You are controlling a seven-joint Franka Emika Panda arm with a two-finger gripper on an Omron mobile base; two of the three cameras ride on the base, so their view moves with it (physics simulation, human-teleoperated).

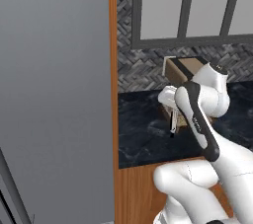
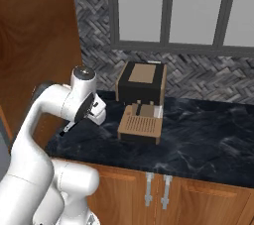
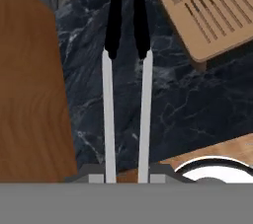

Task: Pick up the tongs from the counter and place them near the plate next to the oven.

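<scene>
- Two slim silver arms with black tips mark the tongs (image 3: 126,70), clamped at their handle end in the gripper (image 3: 126,176) and pointing down toward the counter (image 3: 148,114) in the hand view.
- From the left base view, the tongs (image 1: 173,122) hang nearly upright below the hand, their tip just above the glossy black counter (image 1: 143,134) and apparently not touching it, likely so they can be carried without dragging.
- Seen from the right base view, the gripper (image 2: 74,122) is closed on the tongs (image 2: 67,129) near the counter's left end (image 2: 198,140), beside the tall wooden cabinet column (image 2: 34,35).
- One coffee machine (image 2: 141,97), black with a slatted wooden tray, stands to the right of the hand, well clear of the tongs.
- Neither plate nor oven can be made out, so the pick-up looks done and the placing not yet done.
</scene>
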